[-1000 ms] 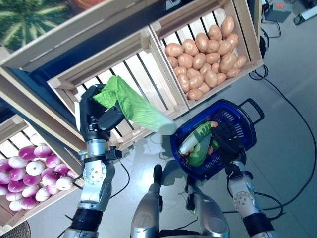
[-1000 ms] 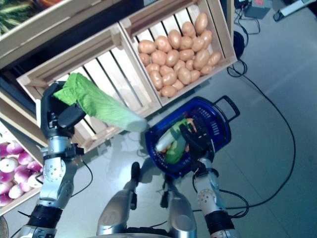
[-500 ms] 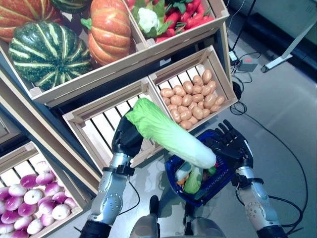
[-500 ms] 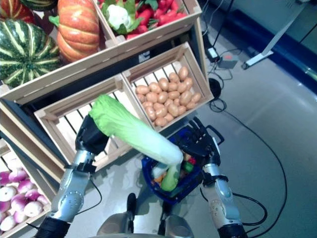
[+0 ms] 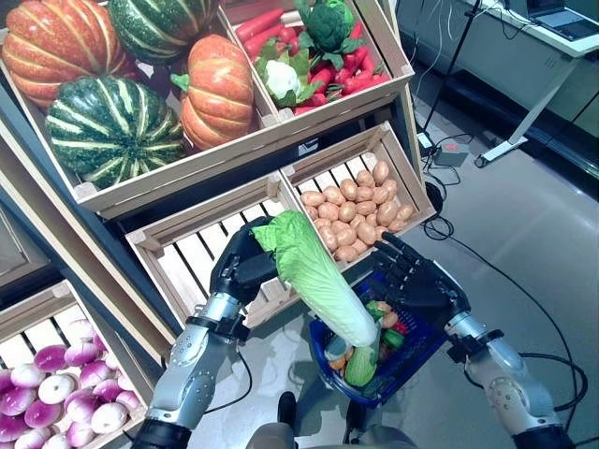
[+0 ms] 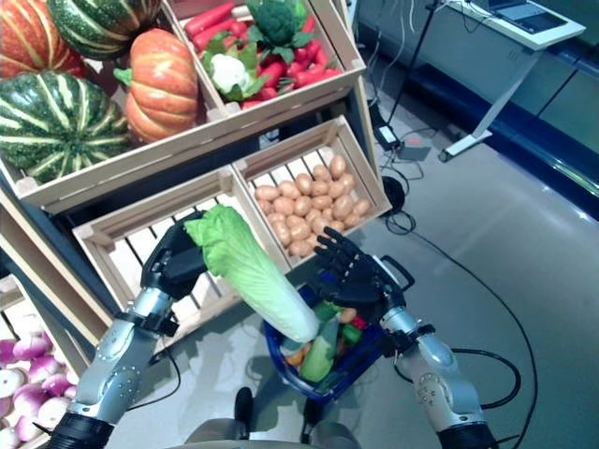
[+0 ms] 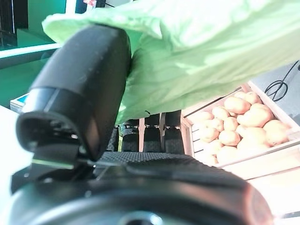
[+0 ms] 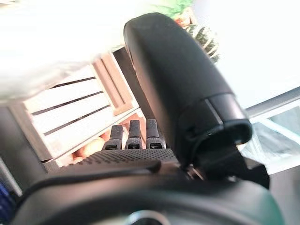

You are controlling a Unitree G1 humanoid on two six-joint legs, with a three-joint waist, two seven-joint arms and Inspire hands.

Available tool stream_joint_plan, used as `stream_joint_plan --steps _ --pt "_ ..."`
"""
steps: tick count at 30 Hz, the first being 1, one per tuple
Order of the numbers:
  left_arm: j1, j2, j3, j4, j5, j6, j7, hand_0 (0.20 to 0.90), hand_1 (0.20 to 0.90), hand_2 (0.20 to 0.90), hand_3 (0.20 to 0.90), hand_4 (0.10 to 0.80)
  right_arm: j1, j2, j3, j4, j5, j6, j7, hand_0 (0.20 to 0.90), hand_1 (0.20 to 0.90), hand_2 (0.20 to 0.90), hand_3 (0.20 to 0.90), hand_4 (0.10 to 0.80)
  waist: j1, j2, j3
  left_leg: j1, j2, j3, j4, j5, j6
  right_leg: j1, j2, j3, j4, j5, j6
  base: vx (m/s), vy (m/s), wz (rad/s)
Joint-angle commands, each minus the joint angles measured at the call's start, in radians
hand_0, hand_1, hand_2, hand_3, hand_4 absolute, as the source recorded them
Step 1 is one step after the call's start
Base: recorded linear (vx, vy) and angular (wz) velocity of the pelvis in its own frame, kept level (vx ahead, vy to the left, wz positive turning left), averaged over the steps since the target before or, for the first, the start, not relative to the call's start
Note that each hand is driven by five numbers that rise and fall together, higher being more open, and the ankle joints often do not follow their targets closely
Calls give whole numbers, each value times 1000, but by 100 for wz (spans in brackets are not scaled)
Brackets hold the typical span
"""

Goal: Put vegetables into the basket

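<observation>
My left hand (image 5: 241, 271) is shut on the leafy end of a long green-and-white napa cabbage (image 5: 314, 276). The cabbage slopes down to the right, and its white end hangs just above the blue basket (image 5: 416, 348) on the floor. In the left wrist view the thumb (image 7: 84, 84) presses on the green leaves (image 7: 197, 61). The basket holds a green cucumber-like vegetable (image 5: 360, 365), orange carrots and other green and red pieces. My right hand (image 5: 419, 279) is open, fingers straight, above the basket's far right rim; its wrist view shows the straight fingers (image 8: 133, 136).
A wooden stand (image 5: 187, 168) rises behind the basket, with a slatted crate (image 5: 201, 253) behind my left hand and a crate of potatoes (image 5: 360, 206) just past the basket. Black cables (image 5: 524, 299) lie on the floor to the right. A desk leg (image 5: 524, 112) stands far right.
The camera has tilted up, showing more of the stand. The cabbage has swung steeper, its white end lower over the basket. The right hand has risen above the rim.
</observation>
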Motion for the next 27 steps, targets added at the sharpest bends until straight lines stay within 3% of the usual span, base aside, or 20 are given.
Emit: stream_joint_plan --steps 1,7,27 --pt "-82 42 14 -76 32 -92 -17 300 300 300 300 400 -36 -58 12 -82 64 21 101 900 900 900 900 800 7 -36 -115 23 -4 10 1 -67 -22 54 -73 -14 1 11 67 54 9 0" --pt "-82 66 6 -65 25 -109 -10 300 300 300 300 400 -40 -115 57 -73 19 139 161 900 900 900 900 800 15 -41 -127 26 -4 0 1 -70 -26 61 -77 -24 1 8 70 50 2 0" --pt "-83 60 -33 -54 -18 -130 -18 300 300 300 300 400 -81 -123 178 -22 -11 207 170 900 900 900 900 800 28 -39 -146 45 1 -21 1 -73 -30 78 -81 -21 1 0 69 10 1 1"
